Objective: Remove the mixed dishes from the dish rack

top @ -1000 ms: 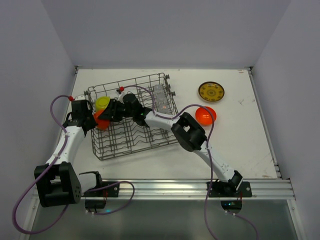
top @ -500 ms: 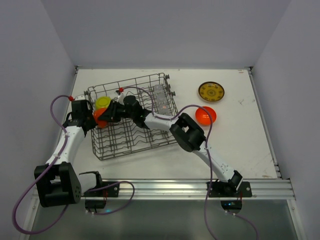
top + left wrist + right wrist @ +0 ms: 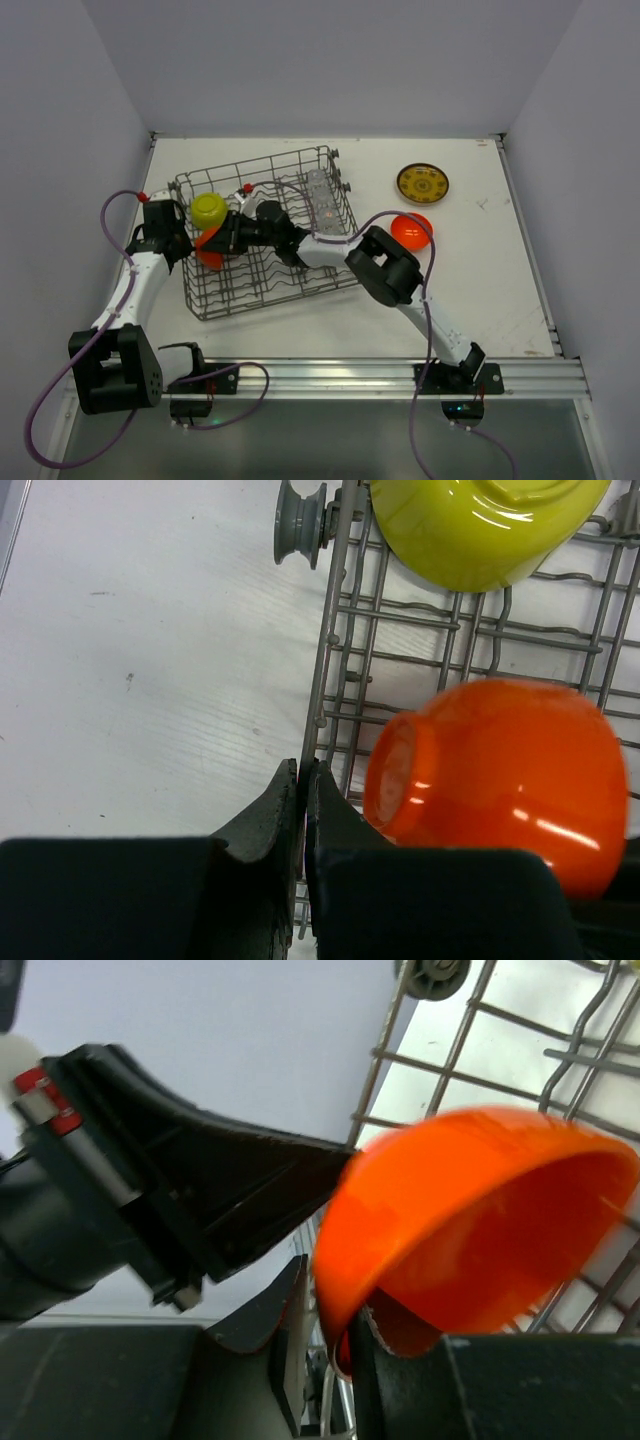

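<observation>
Unloading in progress: the right gripper (image 3: 330, 1332) pinches the rim of an orange bowl (image 3: 480, 1220) at the left side of the rack (image 3: 262, 296). One finger is outside the bowl's wall and one inside, and the bowl is tipped on its side over the wires. The left gripper (image 3: 303, 780) is closed, its tips meeting on the rack's left rim wire, apparently clamping it to steady the basket. A lime bowl (image 3: 209, 210) sits in the rack's far-left corner, just beyond the orange one. What looks like a clear cup (image 3: 318, 192) lies along the rack's far-right side. Right of the rack, on the table (image 3: 480, 290), lie a patterned plate (image 3: 422, 183) and a second orange bowl (image 3: 411, 230), already out.

The lift likely goes best straight up, until the bowl clears the dividers and the rim, and only then across to the right of the rack. A rim pinch is a thin hold, so a slow, level carry suits it, kept off the lime bowl.

The overhead view gives the layout but hides the grip under the arm. The right wrist view alone shows the rim between the fingers. The left wrist view alone shows the closed left tips on the wire and the gap between the two bowls.
</observation>
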Controlling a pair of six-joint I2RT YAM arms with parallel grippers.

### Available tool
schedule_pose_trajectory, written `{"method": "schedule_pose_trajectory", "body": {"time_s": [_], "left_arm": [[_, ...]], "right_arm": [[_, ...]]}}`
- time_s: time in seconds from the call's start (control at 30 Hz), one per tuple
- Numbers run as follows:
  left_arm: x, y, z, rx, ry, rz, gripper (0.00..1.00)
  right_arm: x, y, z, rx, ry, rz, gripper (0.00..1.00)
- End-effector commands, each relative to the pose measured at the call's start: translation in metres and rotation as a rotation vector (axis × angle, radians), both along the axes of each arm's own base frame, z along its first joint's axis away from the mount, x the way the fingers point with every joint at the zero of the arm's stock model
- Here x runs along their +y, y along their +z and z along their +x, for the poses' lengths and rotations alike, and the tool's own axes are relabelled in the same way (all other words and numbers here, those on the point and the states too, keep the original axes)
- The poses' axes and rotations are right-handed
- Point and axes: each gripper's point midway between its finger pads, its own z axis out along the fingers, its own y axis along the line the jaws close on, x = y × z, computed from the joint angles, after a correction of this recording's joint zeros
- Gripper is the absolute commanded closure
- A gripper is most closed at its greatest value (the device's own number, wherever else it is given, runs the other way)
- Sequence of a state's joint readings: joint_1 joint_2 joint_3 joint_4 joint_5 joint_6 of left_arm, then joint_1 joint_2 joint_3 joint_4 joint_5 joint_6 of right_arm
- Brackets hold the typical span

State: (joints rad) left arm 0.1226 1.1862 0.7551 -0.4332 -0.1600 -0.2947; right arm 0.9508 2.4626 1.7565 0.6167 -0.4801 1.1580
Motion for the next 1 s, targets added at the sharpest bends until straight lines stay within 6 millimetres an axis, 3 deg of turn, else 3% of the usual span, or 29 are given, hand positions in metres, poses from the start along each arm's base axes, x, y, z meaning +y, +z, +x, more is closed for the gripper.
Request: {"method": "schedule_pose_trajectory", "body": {"time_s": [0.0, 0.03, 0.1, 0.13, 0.2, 0.23, 0.3, 0.5, 0.57, 0.6, 0.63, 0.67, 0.7, 0.73, 0.8, 0.87, 0.9, 0.97], "left_arm": [[-0.008, 0.008, 0.008, -0.043, -0.022, -0.020, 1.00], [-0.007, 0.007, 0.007, -0.040, -0.020, -0.020, 1.00], [-0.007, 0.007, 0.007, -0.040, -0.019, -0.019, 1.00], [-0.007, 0.008, 0.008, -0.041, -0.018, -0.018, 1.00], [-0.008, 0.008, 0.008, -0.041, -0.020, -0.019, 1.00], [-0.007, 0.008, 0.008, -0.041, -0.019, -0.018, 1.00], [-0.008, 0.007, 0.008, -0.040, -0.020, -0.019, 1.00], [-0.007, 0.008, 0.007, -0.043, -0.018, -0.018, 1.00], [-0.008, 0.009, 0.008, -0.045, -0.021, -0.019, 1.00], [-0.008, 0.009, 0.008, -0.045, -0.021, -0.019, 1.00], [-0.008, 0.009, 0.008, -0.045, -0.020, -0.020, 1.00], [-0.008, 0.008, 0.008, -0.044, -0.020, -0.021, 1.00], [-0.008, 0.009, 0.008, -0.045, -0.020, -0.020, 1.00], [-0.008, 0.009, 0.008, -0.045, -0.020, -0.019, 1.00], [-0.008, 0.009, 0.008, -0.045, -0.020, -0.019, 1.00], [-0.008, 0.009, 0.008, -0.045, -0.016, -0.017, 1.00], [-0.008, 0.008, 0.008, -0.042, -0.017, -0.016, 1.00], [-0.007, 0.008, 0.008, -0.042, -0.015, -0.014, 1.00]], "right_arm": [[-0.010, 0.070, -0.006, -0.123, -0.014, 0.108, 1.00], [-0.016, 0.086, -0.008, -0.144, -0.025, 0.126, 1.00], [-0.026, 0.086, -0.009, -0.175, -0.050, 0.117, 1.00], [-0.031, 0.103, -0.012, -0.199, -0.054, 0.135, 1.00], [-0.039, 0.107, -0.015, -0.230, -0.063, 0.125, 1.00], [-0.045, 0.125, -0.017, -0.256, -0.074, 0.143, 1.00], [-0.053, 0.125, -0.017, -0.282, -0.088, 0.109, 1.00], [-0.080, 0.153, -0.019, -0.375, -0.113, 0.095, 1.00], [-0.094, 0.149, -0.012, -0.400, -0.162, 0.001, 1.00], [-0.105, 0.168, -0.011, -0.479, -0.187, -0.020, 1.00], [-0.116, 0.172, -0.005, -0.502, -0.212, -0.063, 1.00], [-0.130, 0.162, 0.005, -0.532, -0.244, -0.182, 1.00], [-0.145, 0.175, 0.009, -0.564, -0.280, -0.227, 1.00], [-0.160, 0.172, 0.020, -0.577, -0.319, -0.307, 1.00], [-0.211, 0.155, 0.047, -0.575, -0.434, -0.573, 1.00], [-0.255, 0.129, 0.056, -0.544, -0.473, -0.764, 1.00], [-0.290, 0.122, 0.075, -0.522, -0.563, -0.848, 1.00], [-0.334, 0.102, 0.075, -0.473, -0.587, -0.966, 1.00]]}}
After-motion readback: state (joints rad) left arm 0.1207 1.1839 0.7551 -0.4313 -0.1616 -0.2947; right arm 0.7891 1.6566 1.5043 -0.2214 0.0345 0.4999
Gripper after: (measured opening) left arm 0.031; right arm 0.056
